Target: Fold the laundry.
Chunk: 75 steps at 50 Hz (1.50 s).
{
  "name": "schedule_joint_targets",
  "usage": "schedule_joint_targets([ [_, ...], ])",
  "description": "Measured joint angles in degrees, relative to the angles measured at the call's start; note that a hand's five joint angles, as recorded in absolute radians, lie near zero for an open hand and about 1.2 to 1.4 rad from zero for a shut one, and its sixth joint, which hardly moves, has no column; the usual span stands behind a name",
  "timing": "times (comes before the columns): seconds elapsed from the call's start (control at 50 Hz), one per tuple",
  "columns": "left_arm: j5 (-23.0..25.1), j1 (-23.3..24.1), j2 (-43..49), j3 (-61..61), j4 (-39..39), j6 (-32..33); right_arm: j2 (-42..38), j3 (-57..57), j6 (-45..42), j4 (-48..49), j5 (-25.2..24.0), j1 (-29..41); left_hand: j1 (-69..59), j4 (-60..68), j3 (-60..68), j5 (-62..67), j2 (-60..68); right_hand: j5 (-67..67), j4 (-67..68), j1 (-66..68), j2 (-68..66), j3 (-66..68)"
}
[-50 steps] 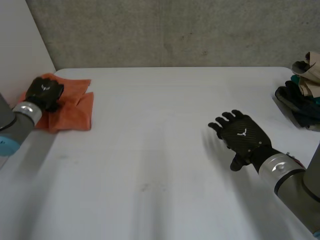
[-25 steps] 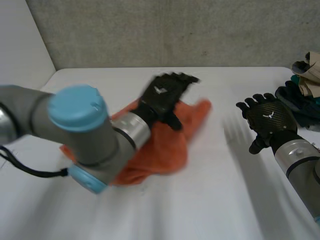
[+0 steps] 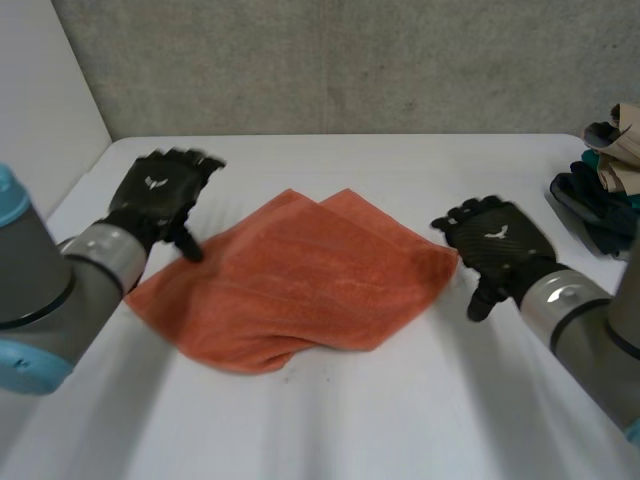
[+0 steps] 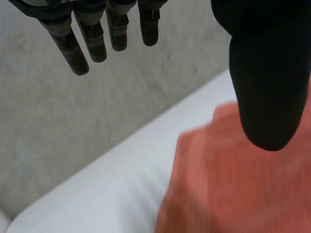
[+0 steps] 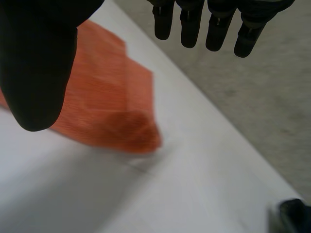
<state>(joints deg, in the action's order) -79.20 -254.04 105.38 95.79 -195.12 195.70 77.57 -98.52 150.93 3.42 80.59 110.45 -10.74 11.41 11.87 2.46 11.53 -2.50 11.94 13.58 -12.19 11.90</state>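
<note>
An orange towel (image 3: 300,285) lies loosely doubled in the middle of the white table (image 3: 330,420), one corner pointing right. My left hand (image 3: 160,195) hovers open over the towel's left edge, fingers (image 4: 80,43) straight and thumb (image 4: 269,82) above the orange towel (image 4: 233,189), holding nothing. My right hand (image 3: 495,250) is open just beyond the towel's right corner, apart from it. In the right wrist view its fingers (image 5: 214,24) and thumb (image 5: 36,68) spread above that corner of the towel (image 5: 107,111).
A pile of dark and beige laundry (image 3: 605,185) sits at the table's far right edge, and a dark piece of it (image 5: 294,216) lies beyond my right hand. A grey wall (image 3: 350,65) runs behind the table.
My left hand carried the orange towel from the far left corner to the middle, let it go and drew back left. My right hand shifted up toward the towel's right corner.
</note>
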Motion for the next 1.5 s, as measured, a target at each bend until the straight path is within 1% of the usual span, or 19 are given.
schedule_joint_targets([
  [0.1,2.7,-4.5,-1.7,6.3,2.2,7.4,-4.7,4.7,0.2,-5.0,0.2,4.2,0.0,0.1,0.1,0.1,0.1,0.0,0.0,0.0,0.0,0.0],
  [0.18,7.1,-8.1,-2.2,10.9,3.6,13.9,-6.9,6.0,0.4,-5.5,0.2,6.9,-3.5,2.9,2.2,2.0,2.8,0.0,0.0,0.0,0.0,0.0],
  [0.22,10.6,-10.3,-2.1,13.2,4.0,17.4,-7.8,6.0,0.5,-4.6,0.2,8.3,-5.7,4.9,4.0,4.0,4.6,0.0,0.0,0.0,0.0,0.0],
  [0.36,19.5,-13.4,0.2,15.2,3.5,21.7,-10.4,4.4,1.3,0.4,0.6,11.0,-15.1,14.0,13.4,13.0,13.8,0.0,0.0,0.0,0.0,0.0],
  [0.44,21.7,-13.6,3.1,14.1,2.2,22.0,-12.3,3.7,1.6,3.4,1.9,12.1,-18.5,17.6,17.0,16.5,17.3,0.0,0.0,0.0,0.0,0.0],
  [0.6,22.4,-12.9,8.5,11.3,-1.8,21.7,-15.2,3.4,1.7,6.7,4.2,13.1,-24.9,23.9,23.3,22.6,23.7,0.0,0.0,0.0,0.0,0.0],
  [0.76,22.0,-12.1,11.4,10.1,-3.7,21.7,-17.1,3.5,1.6,8.2,4.5,13.2,-25.7,25.0,24.5,23.6,24.9,-1.2,1.3,0.2,-0.2,1.3],
  [0.82,21.9,-11.6,12.1,9.6,-3.8,21.7,-17.9,3.6,1.6,8.8,4.5,13.1,-27.1,26.2,25.7,24.8,26.2,-4.2,4.4,2.2,-4.1,4.8],
  [0.9,21.8,-10.4,13.5,8.8,-3.8,22.0,-19.6,4.1,1.5,10.4,4.5,13.1,-44.0,42.4,41.7,40.9,42.7,-13.6,13.9,12.3,-13.5,14.0],
  [0.94,21.8,-9.8,13.8,8.5,-3.8,22.3,-20.1,4.3,1.4,11.1,4.5,13.1,-48.2,46.8,46.6,45.3,47.1,-18.6,19.1,18.2,-18.9,19.2],
  [0.96,21.7,-9.4,14.1,8.3,-3.8,22.5,-20.7,4.5,1.3,11.8,4.5,13.0,-54.4,53.9,53.4,52.3,53.9,-26.9,27.5,26.9,-28.3,27.7],
  [1.02,21.5,-8.5,14.3,7.9,-3.8,23.0,-21.8,5.1,1.1,12.9,4.6,13.0,-54.9,56.9,56.1,54.1,56.6,-43.2,43.9,40.9,-44.0,43.8],
  [1.08,21.0,-7.6,14.3,7.7,-3.7,23.3,-22.4,5.8,0.9,13.5,4.7,13.0,-54.9,57.1,56.2,54.1,56.8,-53.8,54.7,48.3,-54.6,54.5],
  [1.18,19.2,-6.0,12.2,7.8,-2.7,23.2,-22.3,7.1,0.6,13.5,5.1,12.8,-54.9,57.1,56.2,54.1,56.8,-54.5,56.4,48.3,-54.9,56.0],
  [1.26,17.6,-4.4,5.0,8.9,-0.1,21.4,-20.2,9.0,-0.7,13.0,6.8,11.9,-54.9,57.1,56.2,54.1,56.8,-54.5,56.5,48.3,-54.9,56.0],
  [1.44,17.2,-3.9,-9.5,12.0,2.9,9.7,-11.0,14.9,-7.3,12.8,7.4,9.5,-54.6,56.8,56.0,53.9,56.6,-54.6,56.5,48.3,-54.9,56.0],
  [1.46,17.2,-4.1,-10.4,12.4,3.0,8.0,-10.9,16.3,-8.0,12.9,6.9,9.4,-41.5,43.3,42.8,42.0,43.1,-54.8,56.5,48.3,-54.9,56.0],
  [1.48,17.3,-4.2,-11.0,12.7,3.0,6.7,-11.2,17.5,-8.4,13.1,6.5,9.3,-39.6,40.7,40.3,39.5,40.5,-55.0,56.5,48.3,-54.9,56.0],
  [1.5,17.2,-4.5,-11.4,13.0,3.1,5.5,-12.0,19.0,-8.7,13.3,6.0,9.4,-31.2,33.4,33.2,32.3,32.5,-55.0,56.5,48.3,-54.9,56.0],
])
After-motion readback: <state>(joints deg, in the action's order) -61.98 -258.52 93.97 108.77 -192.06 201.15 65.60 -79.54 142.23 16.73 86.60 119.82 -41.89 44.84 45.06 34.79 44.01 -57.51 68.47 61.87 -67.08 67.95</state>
